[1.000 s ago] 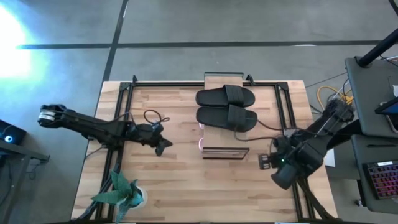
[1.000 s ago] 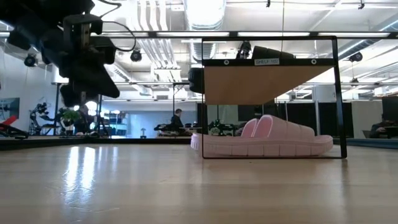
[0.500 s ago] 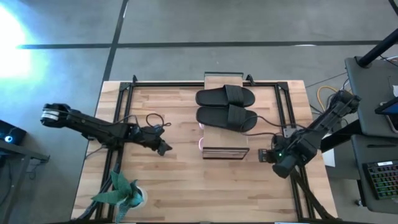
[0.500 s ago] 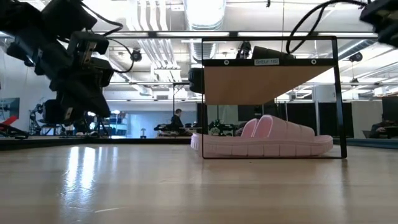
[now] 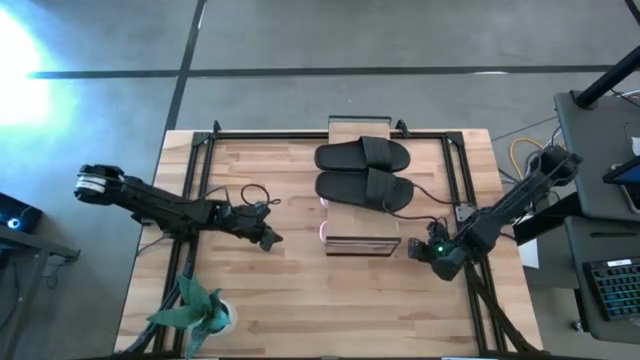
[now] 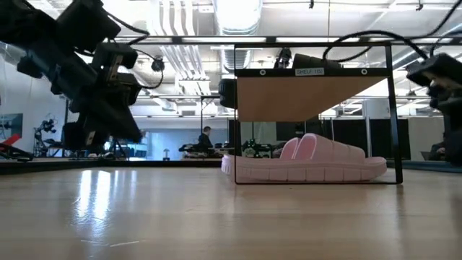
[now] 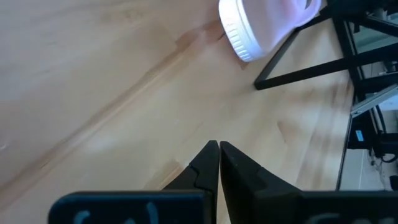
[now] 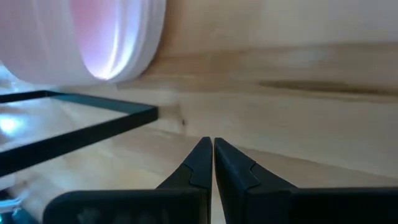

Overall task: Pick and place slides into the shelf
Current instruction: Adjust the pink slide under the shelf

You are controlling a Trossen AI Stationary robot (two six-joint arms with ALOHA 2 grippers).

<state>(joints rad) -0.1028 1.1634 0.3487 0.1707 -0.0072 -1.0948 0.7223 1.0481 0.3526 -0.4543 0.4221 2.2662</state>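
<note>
The high view looks straight down on the whole table (image 5: 280, 290), both arms and the shelf (image 5: 362, 240) at its middle. The low view sits at tabletop height, facing level across the wood into the room, and shares the shelf (image 6: 314, 94) with the pink slide (image 6: 307, 165) under it. Each wrist view looks close along its own closed fingers at the tabletop, catching a pink slide's end (image 7: 264, 25) (image 8: 93, 37) and a shelf leg.

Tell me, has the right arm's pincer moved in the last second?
Yes. In the low view the right pincer has come down toward the table, closing in on the shelf, and now sits just beside its right end.
</note>
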